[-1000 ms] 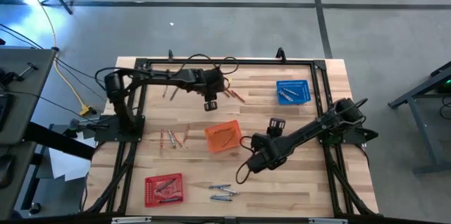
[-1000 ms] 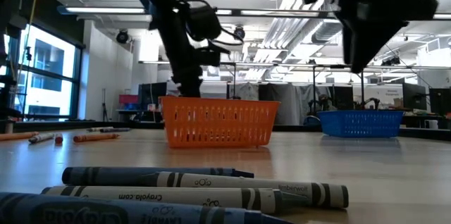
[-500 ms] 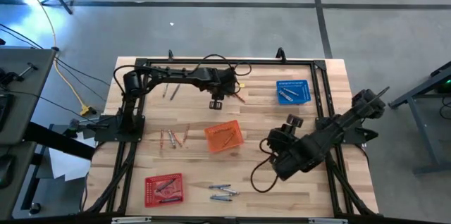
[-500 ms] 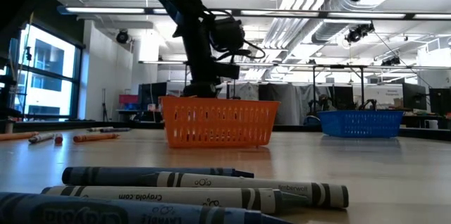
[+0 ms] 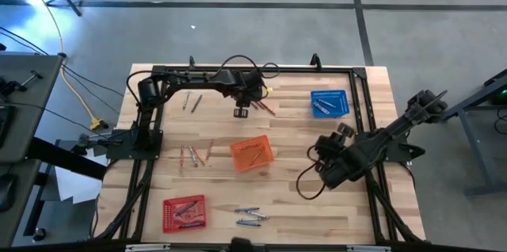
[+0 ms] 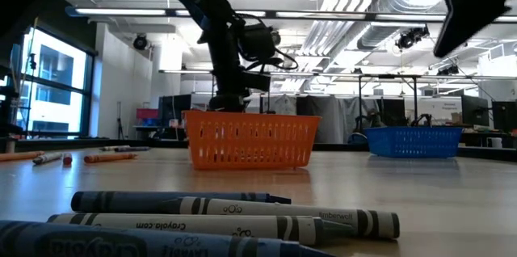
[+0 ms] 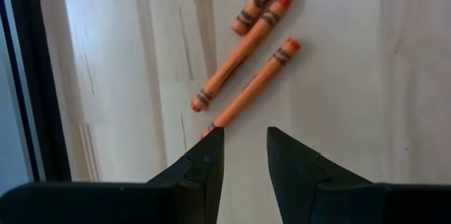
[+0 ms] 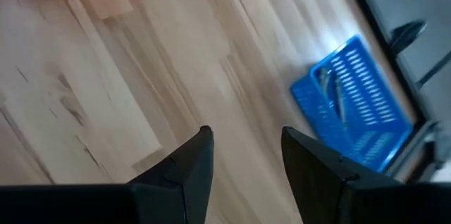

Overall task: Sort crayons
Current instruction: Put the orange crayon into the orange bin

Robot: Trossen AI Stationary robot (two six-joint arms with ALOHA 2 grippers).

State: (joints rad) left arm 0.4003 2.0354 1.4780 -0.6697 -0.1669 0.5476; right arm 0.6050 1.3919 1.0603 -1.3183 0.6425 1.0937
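Three orange crayons (image 7: 243, 76) lying side by side on the table (image 5: 293, 200), beyond the orange basket (image 5: 251, 154). Just over them, left gripper (image 7: 243, 155), fingers parted and empty. Best lowered square across one crayon, neighbours left outside. Right gripper (image 8: 243, 155) moving, raised well to the right of that basket, spread, empty.

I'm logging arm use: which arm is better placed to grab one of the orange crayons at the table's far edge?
Left. Its open left gripper hangs right above the thin orange crayons, while the right gripper is raised well away beyond the orange mesh basket.
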